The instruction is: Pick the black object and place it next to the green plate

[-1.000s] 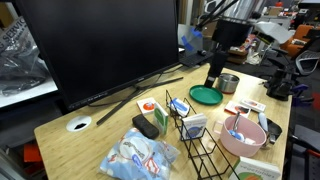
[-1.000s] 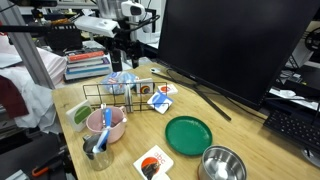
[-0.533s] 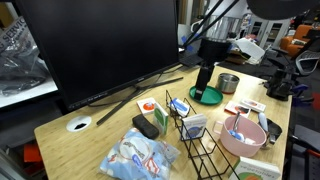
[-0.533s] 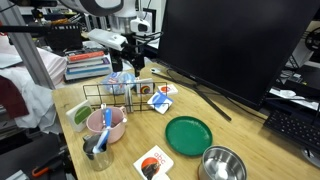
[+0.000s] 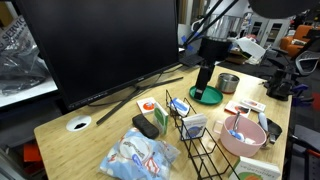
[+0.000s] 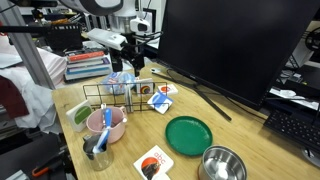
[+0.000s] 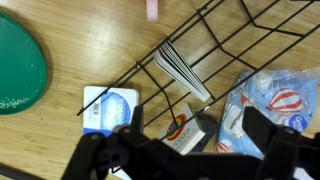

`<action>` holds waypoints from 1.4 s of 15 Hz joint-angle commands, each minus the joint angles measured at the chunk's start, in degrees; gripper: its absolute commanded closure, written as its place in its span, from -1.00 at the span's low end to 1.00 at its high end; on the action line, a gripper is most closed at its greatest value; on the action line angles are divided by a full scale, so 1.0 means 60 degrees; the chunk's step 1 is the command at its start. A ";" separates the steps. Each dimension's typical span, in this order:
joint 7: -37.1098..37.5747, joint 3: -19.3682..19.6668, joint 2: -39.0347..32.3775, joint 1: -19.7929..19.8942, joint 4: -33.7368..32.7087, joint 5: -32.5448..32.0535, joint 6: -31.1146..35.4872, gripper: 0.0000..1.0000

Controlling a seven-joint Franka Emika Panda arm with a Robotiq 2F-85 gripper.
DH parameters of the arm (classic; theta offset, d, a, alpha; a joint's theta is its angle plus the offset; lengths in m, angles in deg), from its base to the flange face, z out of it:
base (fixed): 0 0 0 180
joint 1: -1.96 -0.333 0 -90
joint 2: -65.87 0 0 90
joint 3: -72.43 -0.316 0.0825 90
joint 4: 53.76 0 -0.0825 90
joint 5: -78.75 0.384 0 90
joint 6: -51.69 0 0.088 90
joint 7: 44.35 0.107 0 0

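Observation:
The black object (image 5: pixel 145 126) is a small matte block lying on the wooden table between a printed card and a plastic bag. In the wrist view it is a dark shape (image 7: pixel 206 122) partly hidden between the card and the bag. The green plate (image 5: pixel 206 96) lies further back on the table and also shows in the other exterior view (image 6: pixel 188 133) and at the left edge of the wrist view (image 7: pixel 15 65). My gripper (image 5: pixel 203 84) hangs open and empty well above the table. Its fingers (image 7: pixel 200 150) straddle the card and the black object from above.
A black wire rack (image 5: pixel 195 135) holding cards stands beside the black object. A pink bowl (image 5: pixel 243 133) and a small metal cup (image 5: pixel 229 83) stand near the plate. A plastic bag (image 5: pixel 138 155) lies at the front, and a big monitor (image 5: pixel 100 45) fills the back.
Over the last second the arm shifted slightly sideways and came a little lower. It has held still for the last half second.

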 commanded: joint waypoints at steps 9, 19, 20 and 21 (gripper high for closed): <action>0.0086 -0.0196 -0.0091 0.0184 -0.0122 0.0004 -0.0064 -1.00; 0.1008 -0.0517 -0.1118 0.0034 -0.1536 -0.0316 -0.0294 -1.00; 0.1092 -0.0567 -0.1351 -0.0005 -0.1762 -0.0493 -0.0303 -1.00; 0.1332 -0.0594 -0.1576 -0.0058 -0.2004 -0.0807 -0.0333 -1.00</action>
